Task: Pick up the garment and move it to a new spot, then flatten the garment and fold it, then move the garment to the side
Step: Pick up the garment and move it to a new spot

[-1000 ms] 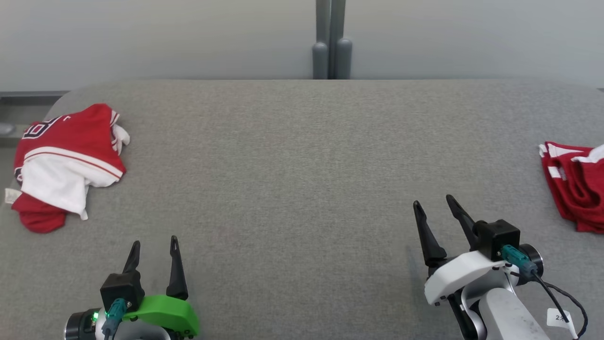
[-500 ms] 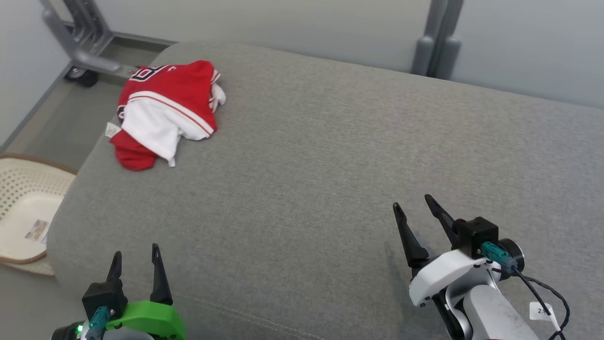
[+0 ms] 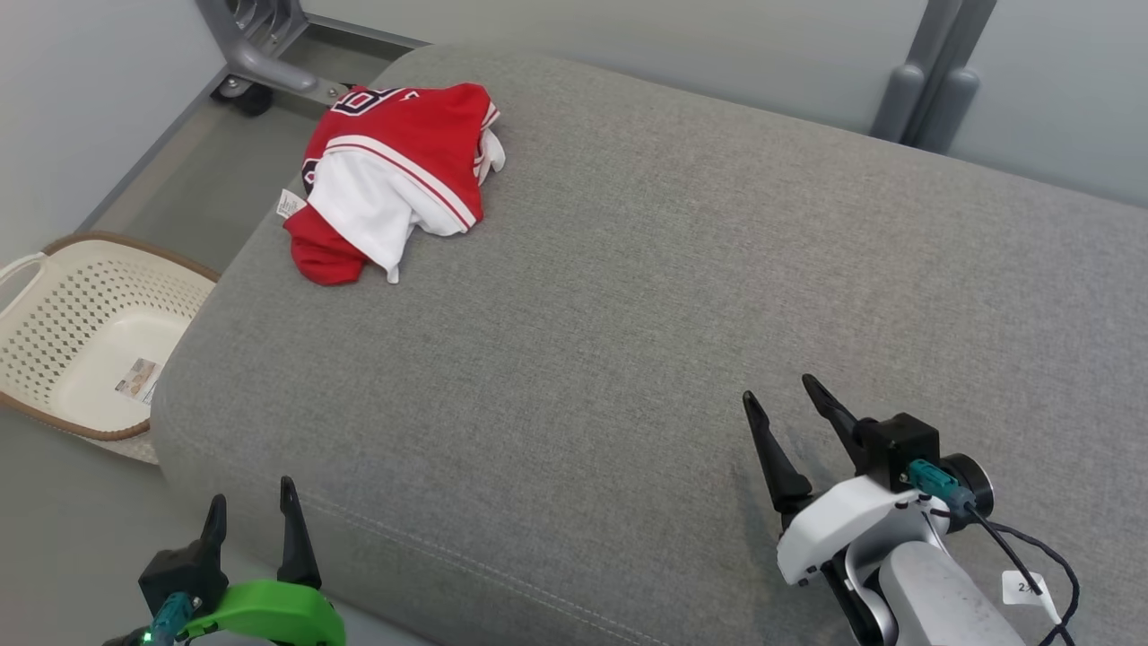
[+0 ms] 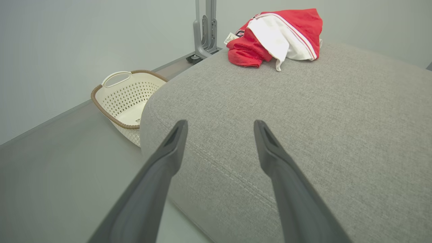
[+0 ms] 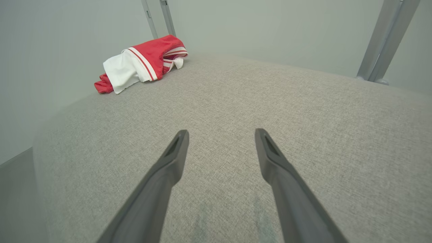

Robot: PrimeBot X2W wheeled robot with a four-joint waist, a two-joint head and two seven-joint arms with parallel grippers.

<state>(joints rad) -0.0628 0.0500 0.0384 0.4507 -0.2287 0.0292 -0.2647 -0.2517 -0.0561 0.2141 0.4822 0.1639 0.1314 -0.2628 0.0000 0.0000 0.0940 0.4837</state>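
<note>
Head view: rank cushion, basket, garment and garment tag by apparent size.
1. grey cushion, by far the largest.
2. basket and garment: look about alike. The basket is cut off by the frame edge, so they are not ranked.
3. white tag, smallest.

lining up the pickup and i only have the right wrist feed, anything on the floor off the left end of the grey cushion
Observer: Yes, a cream basket stands on the floor beside the left end of the grey cushion, nearer the robot than the garment.
Operator: where's the left gripper
Observer: The left gripper is open at the cushion's near left corner, well short of the garment.
Operator: any print on the garment
Observer: Dark lettering shows along its far edge in the head view.
</note>
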